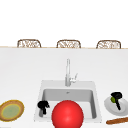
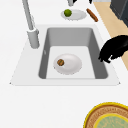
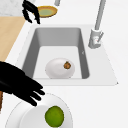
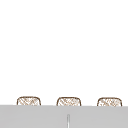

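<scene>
Your right hand (image 3: 22, 87) hovers with relaxed fingers over the white plate (image 3: 15, 117), beside the lime (image 3: 54, 116), not yet gripping it. Your left hand (image 1: 43, 105) hangs curled and empty at the sink's (image 1: 40, 86) left edge.

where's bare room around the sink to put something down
Free: the counter behind the faucet, and the basin floor beside the white bowl. Crowded: the right plate with the lime under the right hand, and the yellow plate left.
</scene>
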`<state>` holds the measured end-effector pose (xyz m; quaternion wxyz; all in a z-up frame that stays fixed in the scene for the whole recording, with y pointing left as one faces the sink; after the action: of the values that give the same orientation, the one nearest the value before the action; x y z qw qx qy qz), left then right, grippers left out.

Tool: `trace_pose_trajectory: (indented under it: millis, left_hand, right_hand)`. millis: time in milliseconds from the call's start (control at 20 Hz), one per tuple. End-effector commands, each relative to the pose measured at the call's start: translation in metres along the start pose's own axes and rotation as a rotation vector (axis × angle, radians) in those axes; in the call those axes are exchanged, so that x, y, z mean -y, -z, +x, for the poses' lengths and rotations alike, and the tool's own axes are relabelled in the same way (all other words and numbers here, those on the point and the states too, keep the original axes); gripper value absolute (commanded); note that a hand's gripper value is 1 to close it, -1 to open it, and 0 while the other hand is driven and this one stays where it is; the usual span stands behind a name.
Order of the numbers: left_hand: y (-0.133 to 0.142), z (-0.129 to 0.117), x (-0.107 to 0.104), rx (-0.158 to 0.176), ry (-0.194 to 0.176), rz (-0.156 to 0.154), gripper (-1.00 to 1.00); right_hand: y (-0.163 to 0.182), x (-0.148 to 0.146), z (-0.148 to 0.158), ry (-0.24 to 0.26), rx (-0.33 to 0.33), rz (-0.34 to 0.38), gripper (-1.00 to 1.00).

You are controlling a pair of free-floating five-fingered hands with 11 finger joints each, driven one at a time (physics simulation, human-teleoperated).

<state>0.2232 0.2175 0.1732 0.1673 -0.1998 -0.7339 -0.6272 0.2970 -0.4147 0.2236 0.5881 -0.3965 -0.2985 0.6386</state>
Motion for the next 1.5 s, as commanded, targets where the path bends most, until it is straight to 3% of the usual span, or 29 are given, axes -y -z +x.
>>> trace_pose_trajectory:
  millis: [0, 300, 600, 800, 1450]
  left_hand:
    - [0.0, 0.0, 0.0, 0.0, 0.0, 0.0, 0.0]
    - [0.0, 0.0, 0.0, 0.0, 0.0, 0.0, 0.0]
    - [0.0, 0.0, 0.0, 0.0, 0.0, 0.0, 0.0]
    - [0.0, 0.0, 0.0, 0.0, 0.0, 0.0, 0.0]
    - [0.0, 0.0, 0.0, 0.0, 0.0, 0.0, 0.0]
  right_hand:
    - [0.022, 0.002, 0.002, 0.0, 0.08, 0.014, -1.0]
    - [0.066, -0.001, -0.004, -0.017, 0.116, 0.017, -1.0]
    - [0.104, -0.021, -0.021, 0.03, 0.18, 0.042, -1.0]
    - [0.128, -0.031, -0.031, 0.035, 0.209, 0.053, -1.0]
    - [0.2, -0.039, -0.049, 0.046, 0.193, 0.187, -1.0]
